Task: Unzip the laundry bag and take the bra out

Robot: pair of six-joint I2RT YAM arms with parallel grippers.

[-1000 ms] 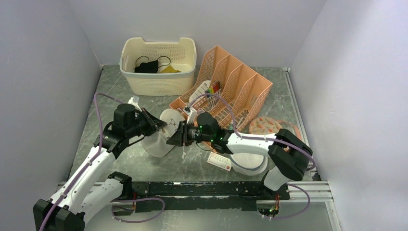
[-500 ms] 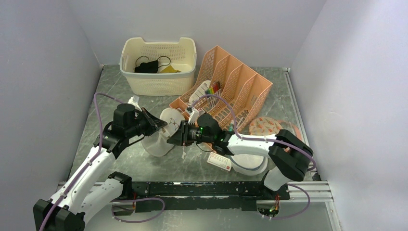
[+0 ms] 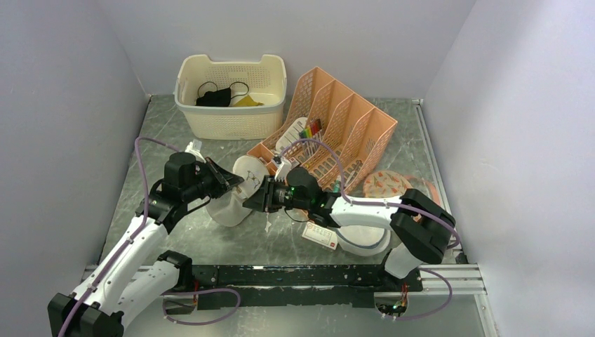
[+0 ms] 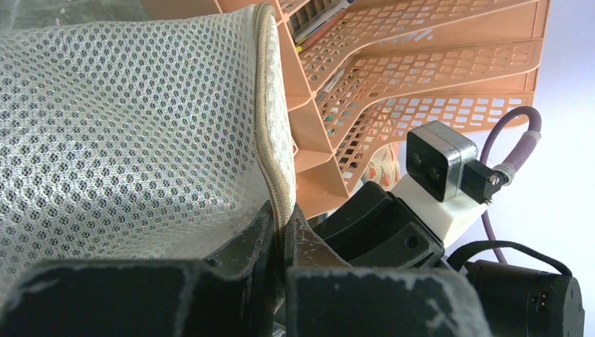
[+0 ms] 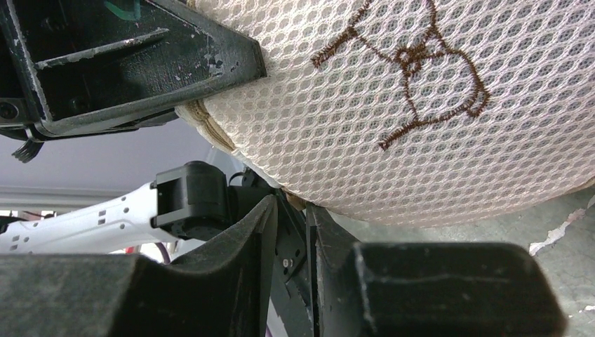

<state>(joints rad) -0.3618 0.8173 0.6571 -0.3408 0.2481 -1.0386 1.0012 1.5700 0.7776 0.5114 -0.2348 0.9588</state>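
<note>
Holdings, as they stand:

1. Left gripper (image 4: 283, 223): my fingers are clamped on the tan zipper rim of the bag (image 4: 140, 126). The rim runs straight up out of the pinch, with white mesh to one side of it.
2. Right gripper (image 5: 293, 219): my fingers are nearly together, with a slim gap between them. The tips are up against the bag's lower edge, where a scrap of tan rim shows. I cannot tell whether they pinch anything.
3. Bag: white mesh, hanging between my two grippers near the middle of the table (image 3: 210, 242), just in front of the rack (image 3: 351, 119). A stitched figure (image 5: 414, 77) in brown thread marks its round face, which is turned toward my right wrist.
4. Rack: an orange perforated file holder with several slots and coloured pens in one of them.
5. Basket (image 3: 231, 125): cream, at the far side of the table. A black cloth (image 3: 214, 97) with thin loops lies inside.
6. Card (image 3: 321, 236): red and white, on the table under my right arm.
7. Disc (image 3: 388, 184): round with an orange pattern, to the right of the rack.
</note>
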